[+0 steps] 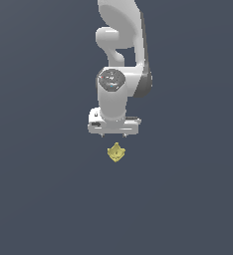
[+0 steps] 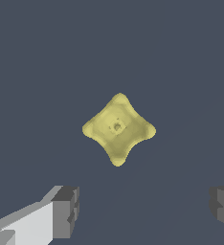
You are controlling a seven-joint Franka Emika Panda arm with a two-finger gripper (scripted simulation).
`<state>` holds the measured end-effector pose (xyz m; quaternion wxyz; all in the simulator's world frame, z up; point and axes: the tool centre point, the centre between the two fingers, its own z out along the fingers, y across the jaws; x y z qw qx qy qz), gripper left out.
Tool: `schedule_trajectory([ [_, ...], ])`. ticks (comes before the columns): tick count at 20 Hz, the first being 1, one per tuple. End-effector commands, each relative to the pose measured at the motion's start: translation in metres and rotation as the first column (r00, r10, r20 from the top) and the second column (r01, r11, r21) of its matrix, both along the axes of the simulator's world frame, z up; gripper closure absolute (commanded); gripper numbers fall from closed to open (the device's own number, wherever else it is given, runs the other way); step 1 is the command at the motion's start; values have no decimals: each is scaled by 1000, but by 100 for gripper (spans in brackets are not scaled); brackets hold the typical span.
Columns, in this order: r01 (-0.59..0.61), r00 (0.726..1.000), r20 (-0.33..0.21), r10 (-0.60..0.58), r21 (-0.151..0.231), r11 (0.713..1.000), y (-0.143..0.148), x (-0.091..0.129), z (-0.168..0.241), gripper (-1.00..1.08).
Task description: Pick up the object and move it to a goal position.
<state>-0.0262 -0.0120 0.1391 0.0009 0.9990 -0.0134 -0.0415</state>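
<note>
Dark slate-blue ground (image 1: 44, 199) fills both views, flat and unmarked, with no edge or seam showing anywhere. Against it, in the exterior view, the white arm (image 1: 119, 50) comes down from the top of the picture, bends through a rounded joint with a grey disc on its face, and ends in a broad white hand piece that points down.

Under that hand piece sits the gripper (image 1: 113, 135); from this side only two short dark stubs show below its lower edge. The wrist view makes its state plain: two grey fingers (image 2: 66, 212) stand far apart, one on each side of the picture, with bare ground between them, so the claw is spread wide and holds nothing.

Just below the gripper in the exterior view, and very slightly to the exterior view's right of its middle, is the object (image 1: 116, 152), a small pale-yellow lump with pointed bumps. It is much smaller than the hand piece above it, and a narrow strip of ground shows between the two. In the wrist view the object (image 2: 118, 129) looks like a four-pointed, soft-cornered star with a small pit at its centre, turned so that it reads as a diamond. Neither finger touches it.
</note>
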Motion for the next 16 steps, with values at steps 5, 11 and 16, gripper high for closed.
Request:
schedule_trajectory([
  [5,0,1000,1,0,2,1000,-4,1,2,-92],
  [11,2,1000,3,-2,6,1000,-13,3,7,-92],
  [16,-4,1000,3,4,6,1000,-12,3,6,-92],
])
